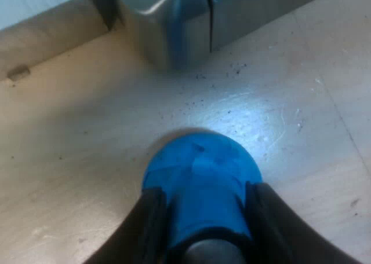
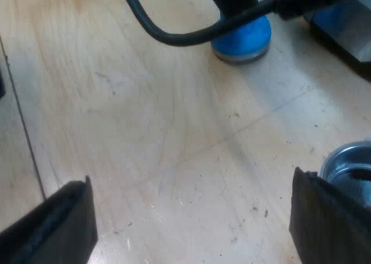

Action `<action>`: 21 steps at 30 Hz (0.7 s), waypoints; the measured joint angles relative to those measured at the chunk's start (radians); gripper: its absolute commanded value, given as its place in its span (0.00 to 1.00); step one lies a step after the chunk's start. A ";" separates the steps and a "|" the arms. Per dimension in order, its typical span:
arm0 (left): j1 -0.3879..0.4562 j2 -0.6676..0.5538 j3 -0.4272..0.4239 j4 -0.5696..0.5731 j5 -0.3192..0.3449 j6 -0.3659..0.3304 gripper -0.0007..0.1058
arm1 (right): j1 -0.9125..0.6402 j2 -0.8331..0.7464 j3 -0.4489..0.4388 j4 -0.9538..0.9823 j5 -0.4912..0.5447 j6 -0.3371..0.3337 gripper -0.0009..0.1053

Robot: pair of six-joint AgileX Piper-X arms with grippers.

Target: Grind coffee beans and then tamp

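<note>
Your left gripper (image 1: 203,209) has its jaws clamped on the blue tamper (image 1: 200,165); your right gripper (image 2: 191,217) has its jaws wide, near the metal holder (image 2: 351,160).

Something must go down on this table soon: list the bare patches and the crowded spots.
Widest bare table lies under the open right gripper and on toward the blue tamper. A narrower strip between tamper and espresso machine carries coffee grounds. Crowded: around the tamper, clamped by the left gripper, and at the metal holder beside one right finger.
</note>
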 measured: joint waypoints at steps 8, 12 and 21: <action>0.000 0.001 -0.004 0.062 -0.004 0.004 1.00 | -0.003 0.000 -0.005 -0.001 0.000 0.000 0.68; 0.000 -0.032 -0.036 0.121 -0.004 0.020 1.00 | -0.004 -0.002 -0.028 0.024 0.018 0.000 0.68; 0.000 -0.225 -0.067 0.155 -0.087 0.032 1.00 | -0.012 -0.053 -0.143 0.227 0.070 0.068 0.68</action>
